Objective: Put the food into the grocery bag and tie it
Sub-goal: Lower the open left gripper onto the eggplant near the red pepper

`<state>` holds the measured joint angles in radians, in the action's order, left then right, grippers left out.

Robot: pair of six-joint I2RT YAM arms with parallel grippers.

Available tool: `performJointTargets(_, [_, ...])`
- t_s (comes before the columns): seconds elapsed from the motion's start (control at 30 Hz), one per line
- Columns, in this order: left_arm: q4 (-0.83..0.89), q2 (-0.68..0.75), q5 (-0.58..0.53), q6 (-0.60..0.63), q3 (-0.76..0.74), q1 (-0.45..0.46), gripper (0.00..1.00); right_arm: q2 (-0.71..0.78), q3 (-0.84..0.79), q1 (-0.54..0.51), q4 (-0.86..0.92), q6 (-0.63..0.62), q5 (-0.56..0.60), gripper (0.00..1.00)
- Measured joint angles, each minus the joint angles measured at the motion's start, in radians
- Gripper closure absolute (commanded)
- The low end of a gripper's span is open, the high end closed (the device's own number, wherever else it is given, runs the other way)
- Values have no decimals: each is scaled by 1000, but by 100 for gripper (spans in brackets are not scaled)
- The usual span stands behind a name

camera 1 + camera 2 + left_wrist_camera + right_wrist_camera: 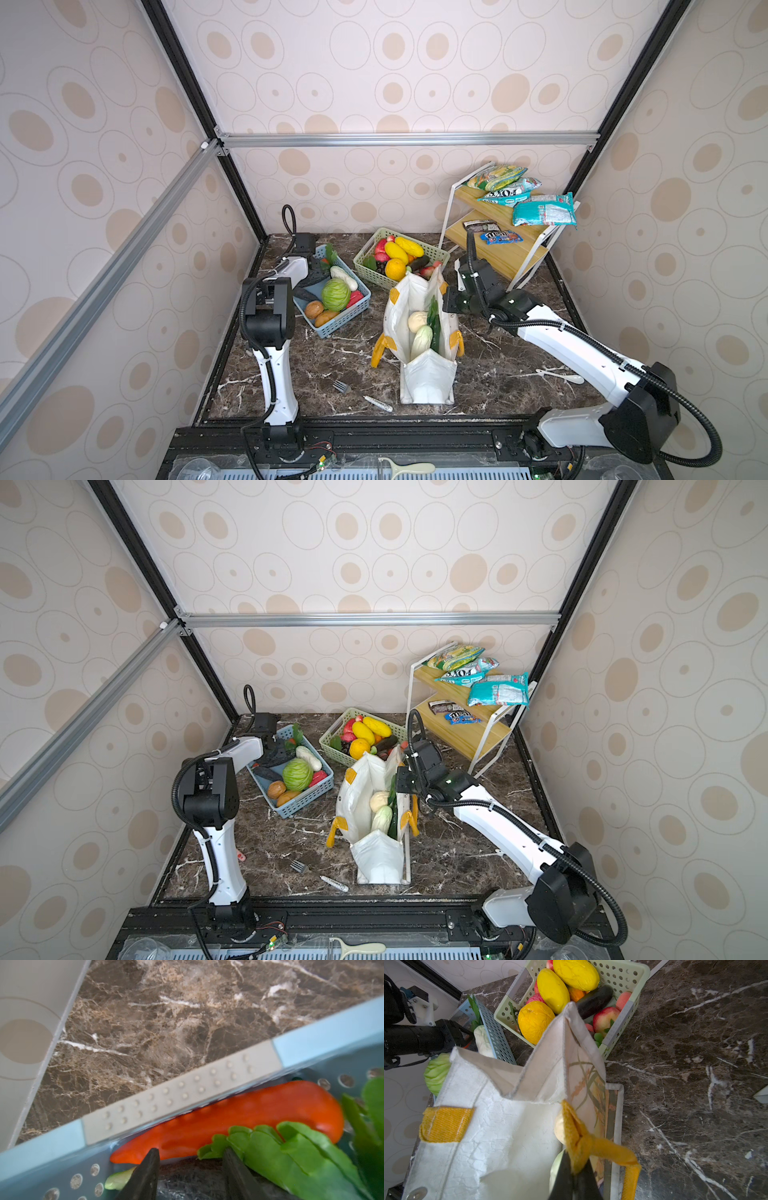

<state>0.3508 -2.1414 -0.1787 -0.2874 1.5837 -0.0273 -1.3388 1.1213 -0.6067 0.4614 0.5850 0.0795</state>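
The right fingers (562,1178) were clenched on the yellow strap handle (581,1142) of the grocery bag (395,328), standing on the counter (340,353) with a beige ball (417,321) inside. At its ten o'clock, in the blue basket (332,1028), the left fingers (145,1174) straddled a dark vegetable (187,1180) beside the red-orange pepper (249,1113); whether they gripped it could not be told

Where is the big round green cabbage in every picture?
In a top view: round green cabbage in the blue basket, left of middle.
In a top view: same place, same basket.
Left wrist: not in it; only the basket's rim.
Right wrist: peeking from behind the grocery bag.
Shared landmark: the blue basket.
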Motion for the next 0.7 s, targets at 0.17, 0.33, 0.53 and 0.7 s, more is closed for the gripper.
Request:
performJointTargets(0.17, [68,-2,111,1,33,-22,68,0,0,0,0,0,0,100])
performJointTargets(0.33, [126,2,206,3,43,-34,69,0,0,0,-1,0,0,100])
performJointTargets(0.53, [172,21,240,3,64,-35,57,-2,0,0,-2,-1,0,100])
performJointTargets(0.7, [179,23,240,23,95,-34,48,-5,0,0,-2,-3,0,100])
